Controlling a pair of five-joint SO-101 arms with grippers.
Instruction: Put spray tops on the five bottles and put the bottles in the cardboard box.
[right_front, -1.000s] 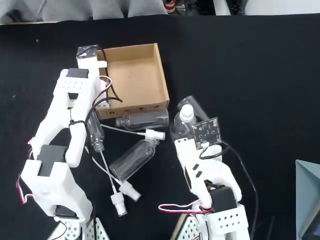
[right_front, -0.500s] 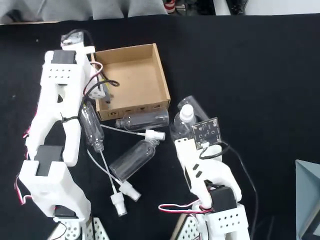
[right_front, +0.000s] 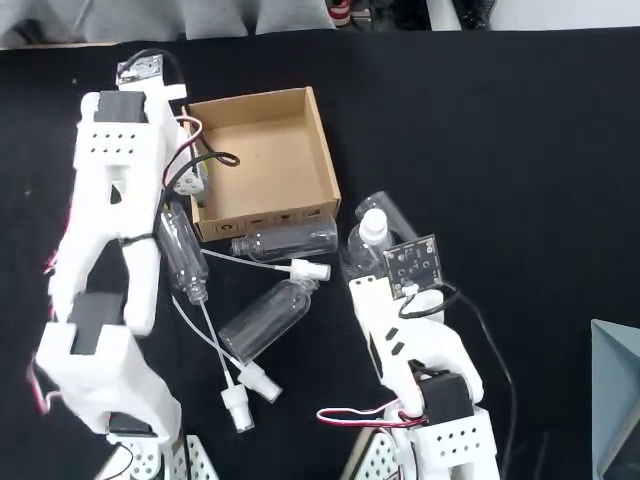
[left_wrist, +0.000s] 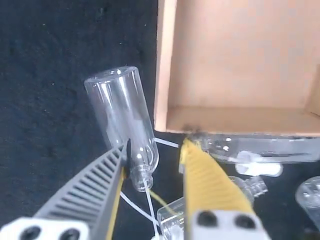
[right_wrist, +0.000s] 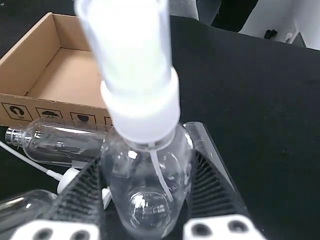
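Your right gripper (right_wrist: 145, 180) is clenched on a clear plastic bottle (right_wrist: 146, 210) fitted with a white spray top (right_wrist: 132, 65), near the open brown cardboard box (right_front: 326, 150). Your left gripper (left_wrist: 152, 167) is released, its jaws either side of the neck of a second clear bottle (left_wrist: 122, 115), which lies just beside the box's outer wall.

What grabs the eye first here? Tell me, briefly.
The right tool grips a capped bottle just off a front corner of the box. The left tool hangs open over the neck of a bare bottle lying beside the box. Between the arms, more bottles and loose tops litter the black table.
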